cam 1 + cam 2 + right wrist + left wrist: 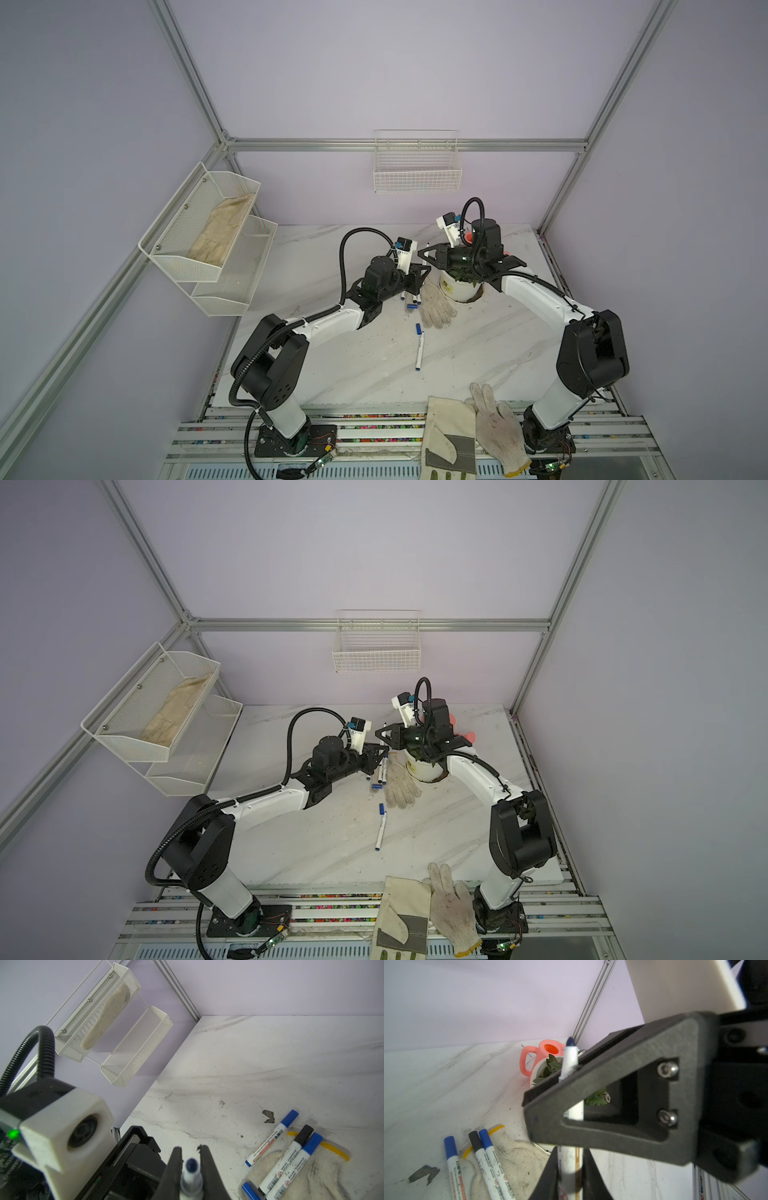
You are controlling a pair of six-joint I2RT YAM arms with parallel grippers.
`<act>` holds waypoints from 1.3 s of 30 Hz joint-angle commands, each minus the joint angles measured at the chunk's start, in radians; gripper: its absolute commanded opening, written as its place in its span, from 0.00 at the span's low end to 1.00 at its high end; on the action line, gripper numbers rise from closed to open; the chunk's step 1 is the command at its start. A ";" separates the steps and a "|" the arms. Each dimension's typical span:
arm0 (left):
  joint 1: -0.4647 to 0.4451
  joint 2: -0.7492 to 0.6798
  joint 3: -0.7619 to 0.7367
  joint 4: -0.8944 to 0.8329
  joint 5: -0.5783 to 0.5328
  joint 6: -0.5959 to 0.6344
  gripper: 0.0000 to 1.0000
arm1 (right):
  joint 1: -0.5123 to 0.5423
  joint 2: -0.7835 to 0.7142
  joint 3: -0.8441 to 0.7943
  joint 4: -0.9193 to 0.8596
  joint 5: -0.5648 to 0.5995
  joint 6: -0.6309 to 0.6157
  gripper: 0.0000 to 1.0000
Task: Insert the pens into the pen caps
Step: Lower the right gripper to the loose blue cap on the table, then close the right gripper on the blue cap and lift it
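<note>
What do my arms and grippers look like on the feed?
The left arm and right arm: white link shells, black joint housings, a black ribbed cable hose on each. The left gripper and right gripper: matte black, triangular open-frame jaws, with a white-housed wrist camera.

You see the held pen [570,1061] only in pieces.
The right hand's [535,1097] finger [612,1084] covers its middle in the left wrist view, its rear end runs off the frame, and both top views show it too small to tell the grip.
</note>
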 commanded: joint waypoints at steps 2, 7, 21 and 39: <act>-0.004 0.004 0.029 0.050 0.061 -0.012 0.01 | -0.004 0.004 0.008 0.014 0.002 0.004 0.05; 0.006 0.002 0.000 0.079 -0.006 -0.067 0.00 | 0.000 0.021 0.016 -0.094 0.079 -0.060 0.20; 0.035 -0.020 -0.065 -0.250 -0.550 -0.246 0.00 | 0.218 0.172 0.004 -0.580 0.482 -0.355 0.44; 0.036 -0.088 -0.144 -0.240 -0.563 -0.277 0.00 | 0.325 0.372 0.131 -0.791 0.620 -0.390 0.37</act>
